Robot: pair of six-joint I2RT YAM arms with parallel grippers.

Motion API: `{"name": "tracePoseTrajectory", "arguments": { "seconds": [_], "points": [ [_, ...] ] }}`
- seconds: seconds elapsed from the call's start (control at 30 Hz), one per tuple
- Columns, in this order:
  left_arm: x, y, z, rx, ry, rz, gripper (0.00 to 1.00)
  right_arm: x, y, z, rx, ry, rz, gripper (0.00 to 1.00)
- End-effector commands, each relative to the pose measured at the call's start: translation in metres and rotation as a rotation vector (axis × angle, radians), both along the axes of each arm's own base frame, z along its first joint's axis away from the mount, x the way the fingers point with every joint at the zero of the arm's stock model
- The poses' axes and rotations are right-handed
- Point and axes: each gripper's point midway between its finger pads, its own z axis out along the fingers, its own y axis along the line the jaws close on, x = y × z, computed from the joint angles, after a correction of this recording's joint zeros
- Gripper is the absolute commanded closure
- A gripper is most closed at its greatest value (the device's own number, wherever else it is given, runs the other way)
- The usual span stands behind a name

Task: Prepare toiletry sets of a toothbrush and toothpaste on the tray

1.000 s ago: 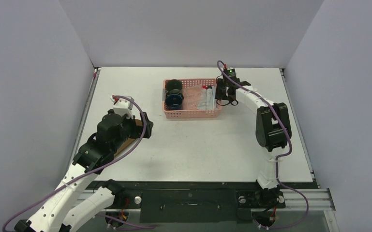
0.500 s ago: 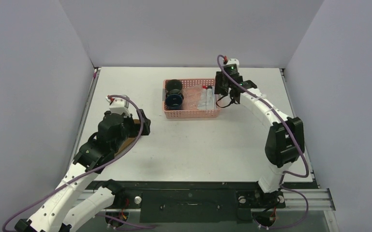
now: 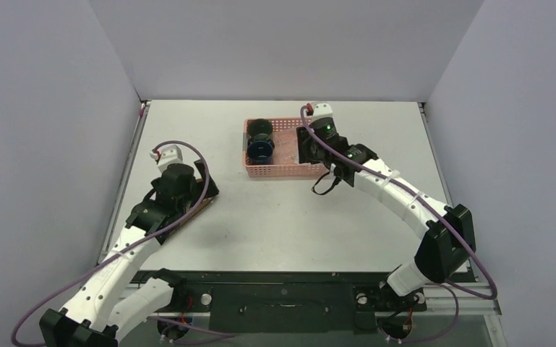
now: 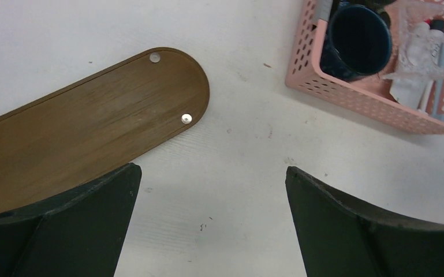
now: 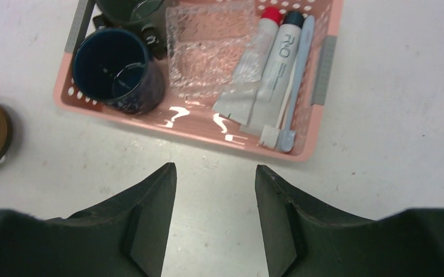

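Oval wood-grain tray [image 4: 92, 124] lies near perforated pink plastic basket [image 4: 358, 99].

The tray [image 4: 92, 127] is matt brown wood with visible grain and two small shiny metal studs [image 4: 186, 118] near its rounded end. The pink basket [image 5: 196, 128] is perforated plastic, glossy enough to throw back light. In it, the clear holder [image 5: 208, 49] has a rough, pebbled surface, the dark blue cup [image 5: 118, 69] is glossy, and the toothpaste tubes [image 5: 279, 63] and toothbrush [image 5: 301, 63] look like smooth plastic. The white desk [image 4: 237, 190] is matt, faintly speckled. The fingers [image 5: 150, 219] of the right pincer [image 5: 215, 173] are matt black.
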Motion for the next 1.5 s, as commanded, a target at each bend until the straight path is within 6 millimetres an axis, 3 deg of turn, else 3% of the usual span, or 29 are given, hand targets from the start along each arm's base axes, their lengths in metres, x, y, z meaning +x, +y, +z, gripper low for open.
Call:
{"name": "tracePoseTrajectory", "arguments": {
  "seconds": [0.0,0.1,0.27,0.47,0.73,0.9,1.1,1.47],
  "points": [
    [0.010,0.019,-0.013,-0.081,0.027,0.155,0.04,-0.022,0.020,0.015,0.053,-0.055,0.046,0.51],
    [0.015,0.038,-0.029,-0.109,0.058,0.247,0.04,-0.036,0.030,0.015,0.082,-0.061,0.086,0.51],
    [0.024,0.049,-0.050,-0.181,0.087,0.317,0.04,-0.063,0.044,0.002,0.087,-0.040,0.146,0.52],
    [0.030,0.067,-0.083,-0.215,0.160,0.401,0.03,-0.088,0.047,-0.005,0.105,-0.035,0.186,0.53],
    [0.042,0.077,-0.105,-0.212,0.206,0.433,0.00,-0.109,0.050,-0.012,0.122,-0.026,0.225,0.53],
    [0.049,0.075,-0.118,-0.200,0.247,0.412,0.08,-0.118,0.050,-0.017,0.122,-0.020,0.240,0.53],
    [0.058,0.066,-0.128,-0.199,0.277,0.338,0.11,-0.124,0.048,-0.022,0.118,-0.016,0.247,0.53],
    [0.082,0.028,-0.135,-0.323,0.271,0.157,0.14,-0.136,0.049,-0.027,0.135,-0.005,0.276,0.53]
  ]
}}
